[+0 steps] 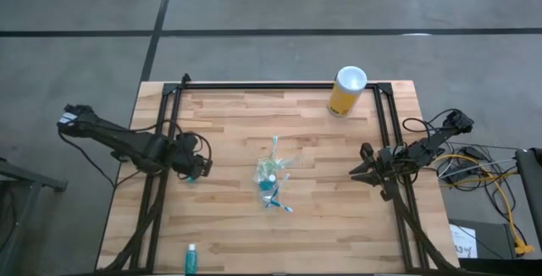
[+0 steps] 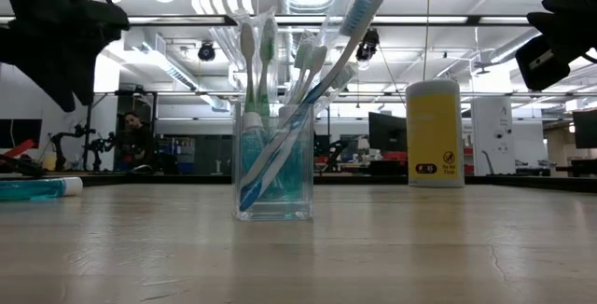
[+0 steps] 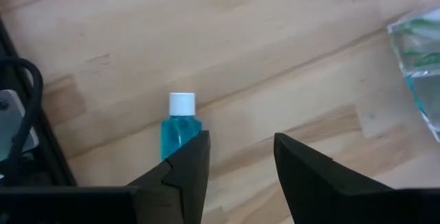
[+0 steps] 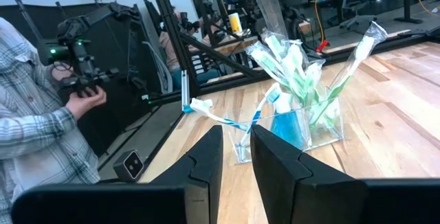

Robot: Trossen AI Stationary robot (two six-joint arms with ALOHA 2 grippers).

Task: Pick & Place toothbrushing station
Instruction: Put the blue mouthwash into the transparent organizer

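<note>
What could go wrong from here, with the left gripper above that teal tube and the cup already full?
1. The left gripper is open, but the teal tube lies off to one side of its gap; closing from there would meet only air, well above the tube.
2. The clear cup is crowded with tall, leaning toothbrushes; adding another item might knock them or tip the cup.
3. The tube lies near the table's front edge and could roll off.
</note>
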